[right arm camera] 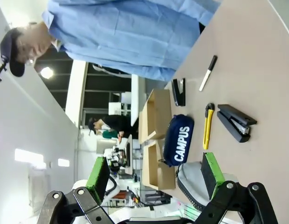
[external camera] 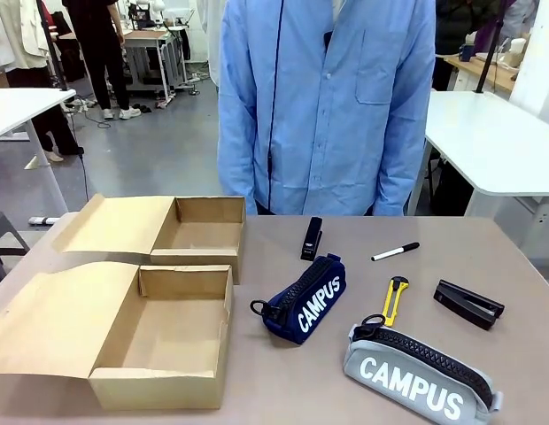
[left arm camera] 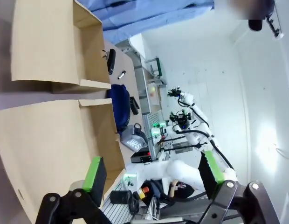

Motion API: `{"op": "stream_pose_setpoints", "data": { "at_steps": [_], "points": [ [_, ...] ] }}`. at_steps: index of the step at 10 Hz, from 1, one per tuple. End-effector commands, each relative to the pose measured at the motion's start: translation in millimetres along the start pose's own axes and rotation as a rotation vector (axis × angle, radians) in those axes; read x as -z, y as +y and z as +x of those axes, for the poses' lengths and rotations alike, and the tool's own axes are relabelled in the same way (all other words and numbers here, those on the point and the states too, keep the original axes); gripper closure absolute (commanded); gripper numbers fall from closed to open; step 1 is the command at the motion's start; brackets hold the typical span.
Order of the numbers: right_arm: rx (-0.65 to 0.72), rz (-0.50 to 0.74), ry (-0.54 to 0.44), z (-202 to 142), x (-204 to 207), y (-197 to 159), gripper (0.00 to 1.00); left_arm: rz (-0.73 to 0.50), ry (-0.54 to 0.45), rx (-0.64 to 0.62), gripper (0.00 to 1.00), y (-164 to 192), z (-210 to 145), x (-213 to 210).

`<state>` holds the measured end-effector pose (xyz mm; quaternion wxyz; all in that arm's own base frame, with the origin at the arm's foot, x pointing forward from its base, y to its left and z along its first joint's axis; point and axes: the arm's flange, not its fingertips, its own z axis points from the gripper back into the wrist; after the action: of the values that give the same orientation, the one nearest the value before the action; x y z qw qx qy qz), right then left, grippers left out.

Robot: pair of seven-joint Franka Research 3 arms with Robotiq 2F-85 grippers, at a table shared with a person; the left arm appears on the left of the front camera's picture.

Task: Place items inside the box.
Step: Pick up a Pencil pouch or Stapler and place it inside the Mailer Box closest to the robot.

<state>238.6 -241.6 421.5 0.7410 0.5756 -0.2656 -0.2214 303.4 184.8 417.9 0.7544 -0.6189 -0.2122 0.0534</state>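
Left gripper [left arm camera: 153,171] was spread wide, green pads [left arm camera: 94,173] apart, holding nothing. Right gripper [right arm camera: 154,170] was likewise wide open and held nothing. Nearest on the tabletop [external camera: 283,381], at right, lay the grey pouch [external camera: 421,372] printed "CAMPUS". At left the near box [external camera: 155,390] stood open, flap folded out to the left. Just past the grey pouch lay the yellow utility knife [external camera: 396,298], with the navy pouch [external camera: 305,297] to its left, between it and the boxes, and a black stapler [external camera: 467,304] to its right. Farther back were a black marker [external camera: 395,252] and the second stapler [external camera: 311,237]. The far box [external camera: 195,266], also open, sat right behind the near one; could not tell if they touched. All items lay outside both boxes. A person [external camera: 328,106] in a blue shirt stood at the far edge.
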Motion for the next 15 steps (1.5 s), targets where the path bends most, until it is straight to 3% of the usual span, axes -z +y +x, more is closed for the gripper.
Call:
{"op": "stream_pose_setpoints", "data": {
  "at_steps": [1,4,6,8,9,11,12,13,15],
  "points": [
    [-0.037,0.009,-0.018,-2.6,-5.7,4.3,0.00,0.014,0.011,0.043,0.00,-4.2,-4.4,-5.2],
    [-0.010,-0.010,0.002,-2.6,-2.6,6.9,0.00,0.014,0.011,0.043,0.00,-4.2,-4.4,-5.2],
    [-0.145,-0.209,0.033,-15.5,53.3,47.3,0.00,0.014,0.011,0.043,0.00,-4.2,-4.4,-5.2],
    [-0.312,-0.303,0.132,-23.6,105.8,84.7,0.00,0.014,0.011,0.043,0.00,-4.2,-4.4,-5.2],
    [-0.260,-0.204,0.127,-4.2,78.4,75.3,0.00,0.014,0.011,0.043,0.00,-4.2,-4.4,-5.2],
    [-0.126,0.081,0.176,7.8,-24.0,18.8,0.00,0.014,0.011,0.043,0.00,-4.2,-4.4,-5.2],
    [-0.023,0.113,0.079,4.5,-64.3,-13.3,0.00,0.014,0.011,0.043,0.00,-4.2,-4.4,-5.2],
    [-0.005,0.253,0.096,-2.0,-88.3,-44.3,0.00,0.014,0.011,0.043,0.00,-4.2,-4.4,-5.2],
    [0.049,0.328,0.083,-4.7,-85.7,-79.2,0.00,0.014,0.011,0.043,0.00,-4.2,-4.4,-5.2]
  ]
}}
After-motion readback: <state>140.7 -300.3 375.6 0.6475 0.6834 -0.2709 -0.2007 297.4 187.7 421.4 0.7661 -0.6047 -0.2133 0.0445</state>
